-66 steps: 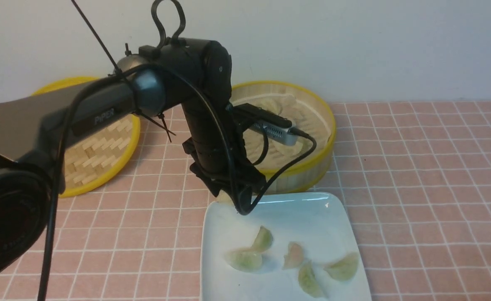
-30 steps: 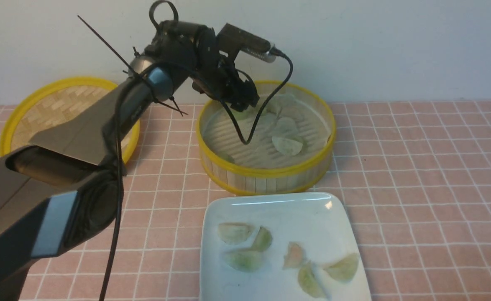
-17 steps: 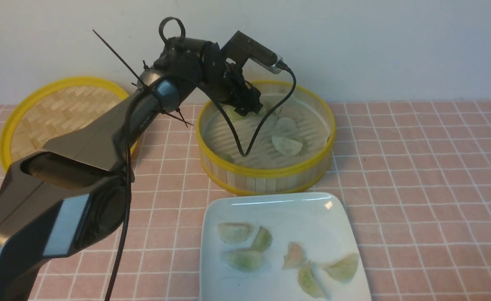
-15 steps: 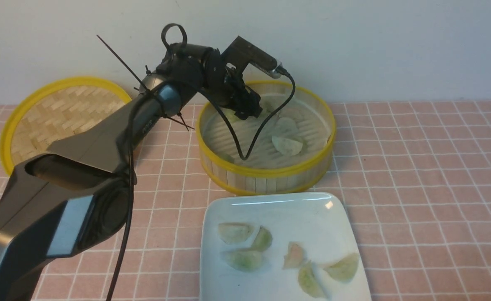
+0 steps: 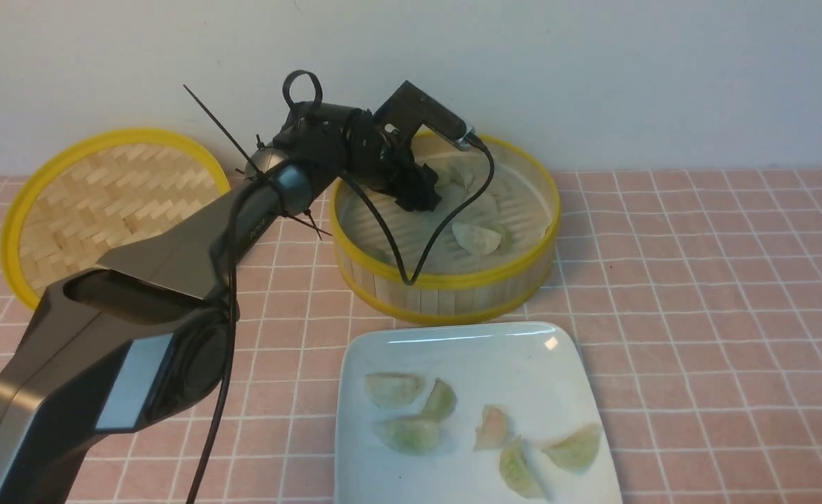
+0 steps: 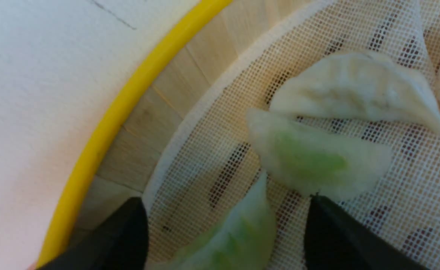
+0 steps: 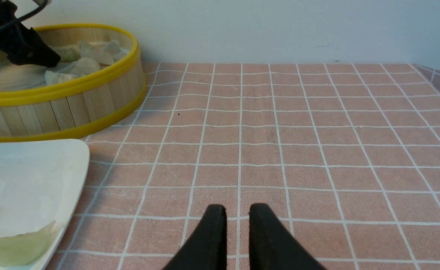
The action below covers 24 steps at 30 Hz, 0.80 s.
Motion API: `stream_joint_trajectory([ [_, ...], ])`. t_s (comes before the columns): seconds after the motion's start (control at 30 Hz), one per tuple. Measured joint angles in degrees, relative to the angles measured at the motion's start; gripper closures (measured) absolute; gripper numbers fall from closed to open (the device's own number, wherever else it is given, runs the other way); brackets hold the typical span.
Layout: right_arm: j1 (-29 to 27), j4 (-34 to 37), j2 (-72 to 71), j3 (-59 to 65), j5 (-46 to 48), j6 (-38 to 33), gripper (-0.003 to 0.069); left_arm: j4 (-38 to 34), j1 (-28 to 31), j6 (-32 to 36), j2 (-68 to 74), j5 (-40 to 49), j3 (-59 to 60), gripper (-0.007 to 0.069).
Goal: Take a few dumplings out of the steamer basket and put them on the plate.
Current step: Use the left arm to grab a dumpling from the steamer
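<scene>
Reaching into the steamer basket (image 5: 446, 285), left end effector (image 6: 225, 198) open around a greenish dumpling (image 6: 242, 240)

From the front, the left arm's wrist and camera cover the fingertips and part of the basket floor. A black cable (image 5: 446, 217) loops across it too, so only one pale dumpling (image 5: 477, 238) shows plainly there. The left wrist view shows more. The fingers (image 6: 122, 232) stand wide apart on either side of the greenish dumpling, which lies on the mesh liner (image 6: 205, 150) and is cut off by the frame edge. Whether either finger touches it is unclear. One fingertip sits at the edge of a second greenish dumpling (image 6: 313, 161), which touches a whitish one (image 6: 355, 93).

The basket sits at the far edge of the tabletop (image 5: 698, 280), by the wall. A woven lid (image 5: 103, 203) leans against the wall toward the far left corner. The plate (image 5: 467, 350) lies at the near edge, just in front of the basket, with its near side cut off. It carries six dumplings (image 5: 407, 434).

The right end effector (image 7: 238, 213) is unseen from the front. It hovers over the tiles toward the right side, fingers drawn nearly together, holding nothing.
</scene>
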Motion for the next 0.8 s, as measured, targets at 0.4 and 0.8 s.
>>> stream_joint_trajectory([
  [0.4,0.0,0.0,0.0,0.0,0.0,0.0,0.0572,3.2,-0.3,-3.0,1.3,16.6,-9.6,0.0407],
  [0.8,0.0,0.0,0.0,0.0,0.0,0.0,0.0572,2.1,-0.3,-2.6,1.9,22.8,-18.0,0.0407],
])
